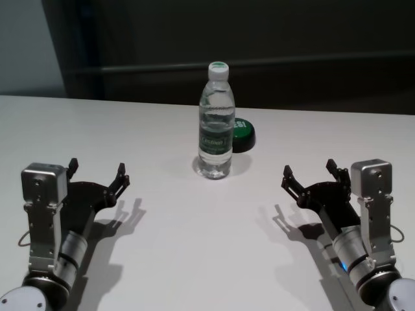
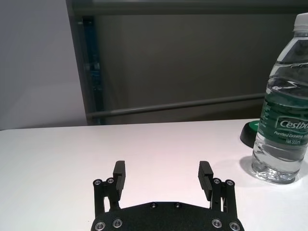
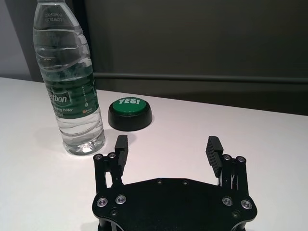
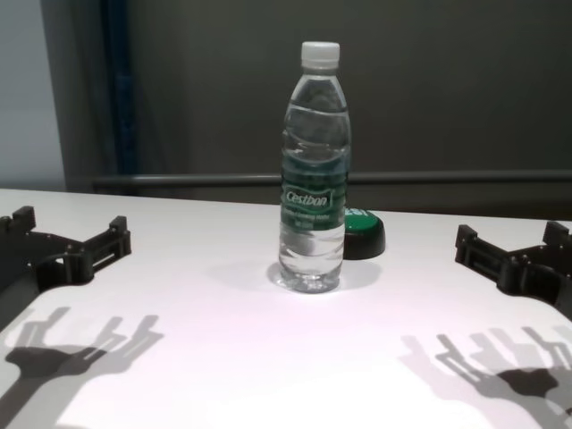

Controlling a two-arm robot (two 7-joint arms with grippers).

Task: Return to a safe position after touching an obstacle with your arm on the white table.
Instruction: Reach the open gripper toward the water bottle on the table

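Standing upright on the white table (image 1: 162,259), the obstacle (image 1: 215,123) hides part of the button (image 3: 130,113); left gripper (image 1: 96,171) and right gripper (image 1: 308,173) spread.

The bottle (image 2: 285,110) hides part of the green button (image 2: 249,134) behind it.

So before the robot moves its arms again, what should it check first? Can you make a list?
1. Water bottle standing upright on the white table: ok.
2. Left gripper apart from the bottle, fingers open, holding nothing: ok.
3. Right gripper apart from the bottle, fingers open, holding nothing: ok.
4. Green button just behind the bottle on the right, not touched by either arm: ok.
5. Bottle cap on: ok; screwed tight: cannot tell.
6. Arms already at their safe resting pose: cannot tell, though both sit low near the table's front.
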